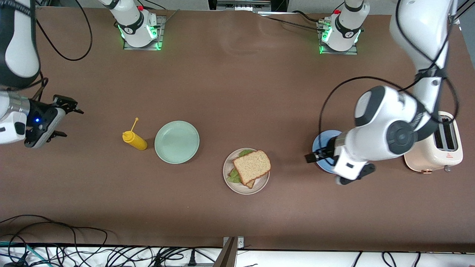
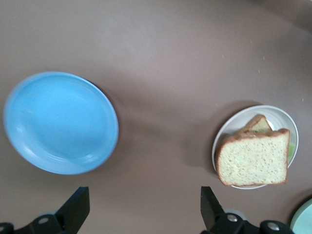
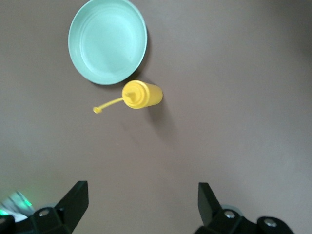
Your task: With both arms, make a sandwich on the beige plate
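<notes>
A: Where is the sandwich [image 1: 251,167]?
B: Stacked on the beige plate [image 1: 230,184], lettuce poking out under the top slice, nearer the front camera than the pale green plate [image 1: 176,142].
A: And the grippers?
B: The left gripper [image 1: 320,157] hangs over the blue plate [image 1: 321,140], fingers spread wide, holding nothing. The right gripper [image 1: 64,119] hovers over the table [image 1: 237,92] at its own end, also wide and holding nothing.

Three plates — beige plate [image 1: 229,181], green plate [image 1: 176,141], blue plate [image 1: 321,143] — one sandwich [image 1: 251,167], one bottle [image 1: 134,140], one toaster [image 1: 434,152].
</notes>
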`<state>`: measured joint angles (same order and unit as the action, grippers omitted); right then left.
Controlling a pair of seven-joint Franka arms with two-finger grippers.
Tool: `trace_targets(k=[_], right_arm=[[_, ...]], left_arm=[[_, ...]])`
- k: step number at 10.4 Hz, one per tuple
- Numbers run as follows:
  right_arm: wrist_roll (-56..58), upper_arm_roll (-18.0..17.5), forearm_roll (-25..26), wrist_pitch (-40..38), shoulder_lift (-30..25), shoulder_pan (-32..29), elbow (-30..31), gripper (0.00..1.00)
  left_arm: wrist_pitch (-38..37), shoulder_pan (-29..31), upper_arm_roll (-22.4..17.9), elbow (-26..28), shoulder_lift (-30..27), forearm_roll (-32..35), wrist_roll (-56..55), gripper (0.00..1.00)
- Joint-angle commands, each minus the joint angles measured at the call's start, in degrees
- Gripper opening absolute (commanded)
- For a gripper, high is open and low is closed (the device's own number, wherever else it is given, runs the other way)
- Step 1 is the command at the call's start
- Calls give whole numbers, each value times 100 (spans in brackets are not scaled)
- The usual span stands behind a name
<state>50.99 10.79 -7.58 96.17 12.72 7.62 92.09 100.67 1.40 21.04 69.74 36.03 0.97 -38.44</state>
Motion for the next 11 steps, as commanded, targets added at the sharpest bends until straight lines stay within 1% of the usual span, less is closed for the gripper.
trace_targets(k=[1, 2, 3, 4, 5, 6, 8, 9, 11], right_arm=[[-1719, -436, 467, -26, -587, 11, 539, 100], [-2055, -472, 486, -193, -534, 63, 329, 100], [-2310, -472, 512, -238, -499, 203, 266, 100], [-2548, -472, 643, -239, -498, 248, 257, 100], [-2707, -472, 670, -247, -498, 266, 257, 100], [-2804, -472, 670, -282, -507, 266, 265, 100], [-3269, -472, 670, -353, -498, 275, 257, 100], [-3288, -472, 670, -353, -498, 292, 239, 100], [-3306, -464, 784, -580, -507, 336, -14, 100]], left_arm=[[-353, 386, -38, 154, -507, 202, 721, 100], [-564, 588, -47, 154, -700, 211, 1063, 100], [-688, 798, -39, 154, -850, 359, 1397, 100], [-776, 888, -47, 154, -965, 639, 1609, 100], [-881, 1028, -39, 145, -1044, 963, 1742, 100], [-1013, 1177, -39, 154, -1184, 1149, 1778, 100], [-1233, 1572, -39, 154, -1448, 1195, 1787, 100], [-1251, 1722, -21, 154, -1545, 1195, 1857, 100], [-1252, 1706, -21, 206, -1511, 1195, 1910, 100]])
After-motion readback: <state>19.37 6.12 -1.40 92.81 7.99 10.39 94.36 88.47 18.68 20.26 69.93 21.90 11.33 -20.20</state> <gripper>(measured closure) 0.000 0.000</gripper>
